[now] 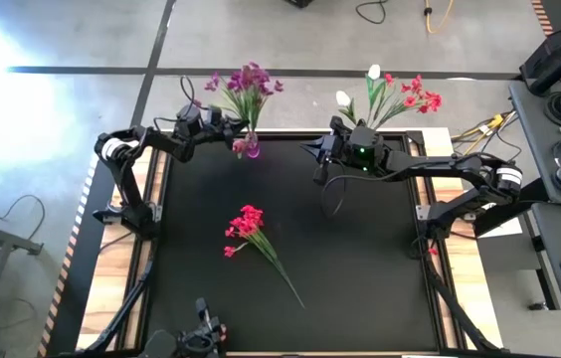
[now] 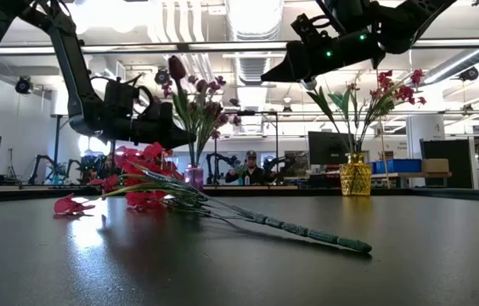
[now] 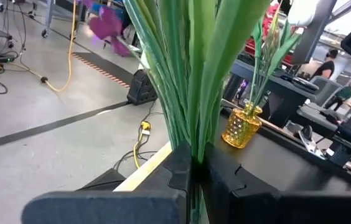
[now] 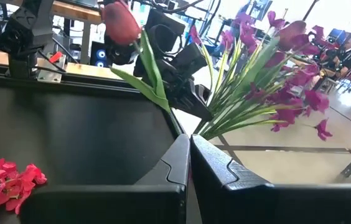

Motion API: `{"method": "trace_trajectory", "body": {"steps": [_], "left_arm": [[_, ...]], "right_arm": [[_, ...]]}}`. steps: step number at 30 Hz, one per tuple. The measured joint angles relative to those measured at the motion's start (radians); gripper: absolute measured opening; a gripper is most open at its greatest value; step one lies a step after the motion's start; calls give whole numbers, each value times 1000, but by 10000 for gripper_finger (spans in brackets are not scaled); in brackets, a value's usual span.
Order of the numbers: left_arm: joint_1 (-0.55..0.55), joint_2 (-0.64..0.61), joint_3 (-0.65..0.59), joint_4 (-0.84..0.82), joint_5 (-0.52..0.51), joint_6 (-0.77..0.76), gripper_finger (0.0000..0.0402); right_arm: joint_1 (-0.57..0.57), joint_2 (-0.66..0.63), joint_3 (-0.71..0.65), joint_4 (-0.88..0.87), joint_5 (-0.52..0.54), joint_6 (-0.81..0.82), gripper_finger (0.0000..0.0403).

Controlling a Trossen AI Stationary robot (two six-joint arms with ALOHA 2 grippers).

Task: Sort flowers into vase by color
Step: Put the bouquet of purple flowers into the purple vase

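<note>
Purple flowers [image 1: 248, 85] stand in a small purple vase [image 1: 252, 150] at the table's far edge, and my left gripper [image 1: 233, 139] is shut on their green stems just above it. A red bunch [image 1: 247, 227] lies flat on the black mat with its stem [image 1: 282, 268] pointing to the near right. Red and white flowers [image 1: 400, 94] stand in a gold vase [image 2: 356, 177] at the far right. My right gripper [image 1: 312, 156] hovers shut and empty between the two vases, raised above the table [image 2: 278, 75]. My left gripper pinches the purple bunch's bundled green stems [image 3: 191, 134] between its two fingers. It comes about level from the table's left, across the stems. The stems stand upright, and their lower ends sit in the purple vase [image 2: 194, 176].
The mat's middle holds only the red bunch [image 2: 138, 183]. Wooden strips edge the mat on the left and right. Beyond the far edge are the floor and cables. People sit at desks in the room behind.
</note>
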Motion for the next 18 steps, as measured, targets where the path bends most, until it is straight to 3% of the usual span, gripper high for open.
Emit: {"method": "trace_trajectory", "body": {"steps": [18], "left_arm": [[-15, -12, -21, -2, 0, 55, 1]], "right_arm": [[0, 1, 0, 0, -1, -10, 9]]}}
